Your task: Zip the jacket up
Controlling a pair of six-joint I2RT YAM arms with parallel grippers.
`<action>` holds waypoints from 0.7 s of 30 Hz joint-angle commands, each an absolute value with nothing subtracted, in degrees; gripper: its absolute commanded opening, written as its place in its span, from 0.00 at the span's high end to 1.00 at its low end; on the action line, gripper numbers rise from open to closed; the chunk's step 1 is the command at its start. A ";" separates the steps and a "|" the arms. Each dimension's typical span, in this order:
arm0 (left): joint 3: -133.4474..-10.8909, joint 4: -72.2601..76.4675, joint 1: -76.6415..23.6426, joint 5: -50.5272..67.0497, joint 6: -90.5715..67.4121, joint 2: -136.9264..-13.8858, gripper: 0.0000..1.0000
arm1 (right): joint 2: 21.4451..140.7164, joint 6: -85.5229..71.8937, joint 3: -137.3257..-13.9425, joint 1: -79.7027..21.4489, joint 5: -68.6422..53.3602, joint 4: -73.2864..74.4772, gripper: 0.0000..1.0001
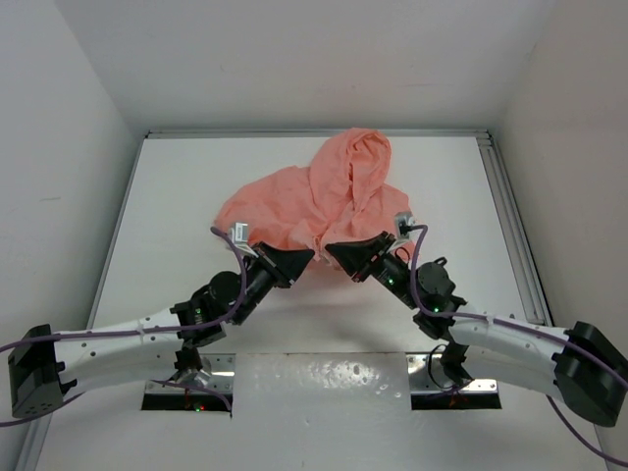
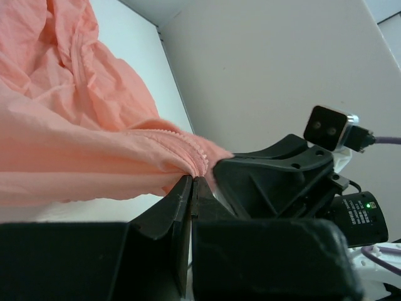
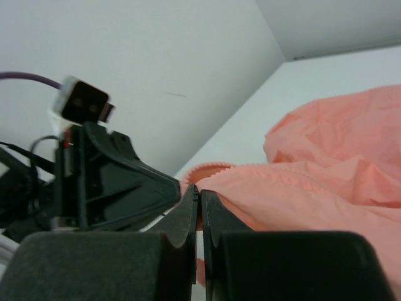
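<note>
Over the middle of the white desk [image 1: 177,196], seen from above, the jacket [image 1: 314,196] lies bunched in a salmon-pink heap, with its hood toward the far side and its near edge facing the arms. Both arms reach to that near edge and meet there. The left hand [image 1: 304,258] and the right hand [image 1: 334,251] sit tip to tip, just beside each other — probably so each can take one side of the front opening, where a zipper would start. From the left wrist, the left hand's fingers [image 2: 169,207] are pressed together on a fold of the fabric edge that carries a row of zipper teeth [image 2: 191,147]. The cloth rises off the desk toward that pinch, and the right hand's black tip is just beside it. From the right wrist, the right hand's fingers [image 3: 182,213] are likewise closed, nipping a toothed edge of the jacket, with the left hand close alongside. No slider or pull tab shows in any view — so the zipping itself looks not yet begun.
</note>
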State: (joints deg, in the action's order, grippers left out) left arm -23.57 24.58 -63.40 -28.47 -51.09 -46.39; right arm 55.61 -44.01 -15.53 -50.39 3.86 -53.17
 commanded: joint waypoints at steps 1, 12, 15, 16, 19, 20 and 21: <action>-25.31 24.08 -64.07 -26.98 -55.27 -46.49 1.00 | 53.18 -45.00 -15.47 -50.89 2.20 -62.49 1.00; -25.49 27.60 -64.07 -26.54 -58.88 -48.08 1.00 | 50.80 -45.35 -13.01 -51.15 2.55 -62.67 1.00; -25.49 28.30 -64.07 -25.58 -58.71 -47.55 1.00 | 50.63 -45.09 -12.22 -51.15 3.25 -61.09 1.00; -25.40 28.47 -64.07 -25.40 -58.54 -47.37 1.00 | 50.63 -45.09 -12.04 -51.07 3.34 -60.74 1.00; -25.58 28.04 -64.16 -24.35 -57.75 -47.37 1.00 | 50.19 -45.26 -12.13 -51.07 2.55 -58.90 1.00; -25.49 27.69 -64.16 -24.35 -57.83 -47.29 1.00 | 49.58 -45.96 -11.87 -51.15 2.03 -58.63 1.00; -25.05 27.60 -64.07 -24.26 -57.92 -47.11 1.00 | 47.83 -46.23 -11.78 -51.07 1.76 -57.84 1.00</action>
State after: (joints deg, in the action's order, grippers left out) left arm -23.68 25.08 -63.44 -25.41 -57.32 -48.25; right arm 50.96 -45.30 -11.81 -50.78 2.70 -56.69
